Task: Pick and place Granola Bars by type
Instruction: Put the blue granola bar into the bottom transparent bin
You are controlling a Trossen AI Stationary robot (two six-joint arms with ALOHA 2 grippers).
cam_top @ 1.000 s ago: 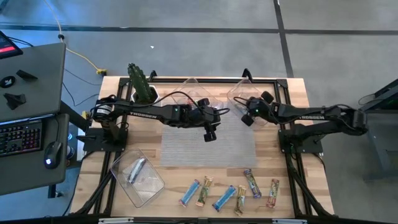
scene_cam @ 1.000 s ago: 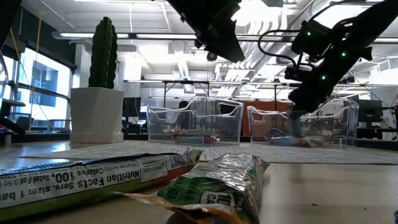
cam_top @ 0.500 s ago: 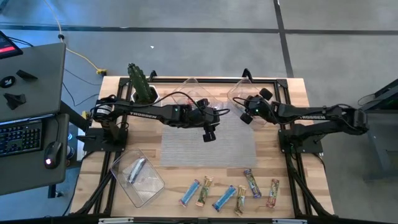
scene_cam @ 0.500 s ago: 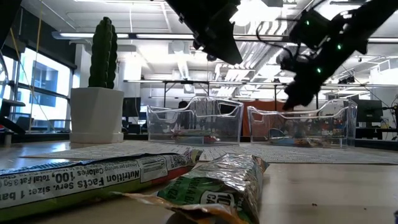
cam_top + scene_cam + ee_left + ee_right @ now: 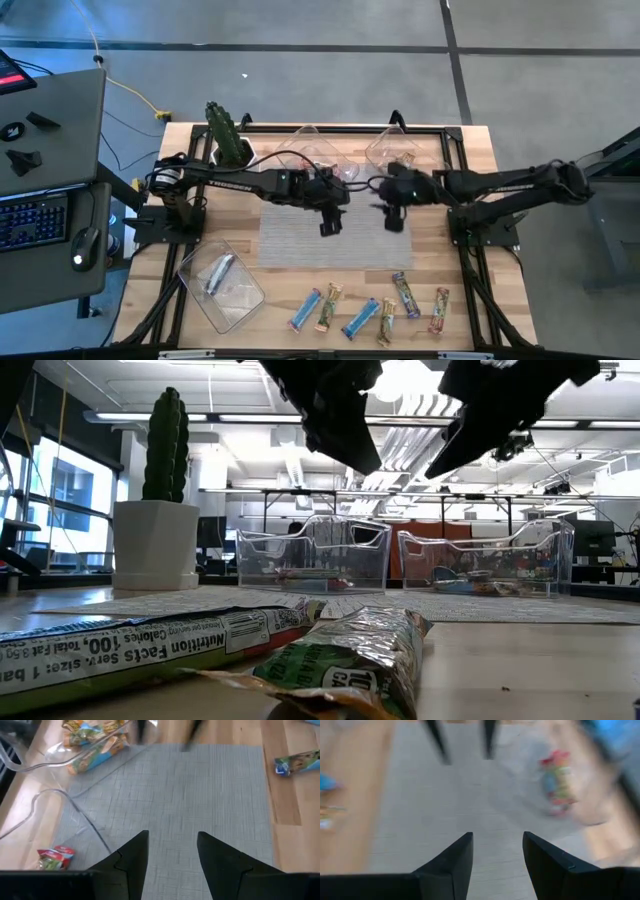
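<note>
Both grippers, left [image 5: 327, 226] and right [image 5: 393, 222], hover open and empty over the grey mat [image 5: 335, 240]. Behind the mat, two clear trays [image 5: 312, 558] hold bars; six Granola Bars [image 5: 370, 308] lie before it.

Six loose Granola Bars [image 5: 362, 311] lie in a row along the tabletop's [image 5: 470, 140] front edge: two blue ones, two green-gold ones, one purple one and one red-tan one at the right end. One more silver bar [image 5: 218, 273] lies inside the clear tray [image 5: 245, 301] near the front left corner. Three clear trays show in all; the other two [image 5: 313, 554] stand along the back edge with more bars inside, too hidden to count. One grey mat [image 5: 300, 240] covers the middle. One potted cactus [image 5: 226, 130] stands at the back left. Two arms reach over the mat, each with one gripper.
</note>
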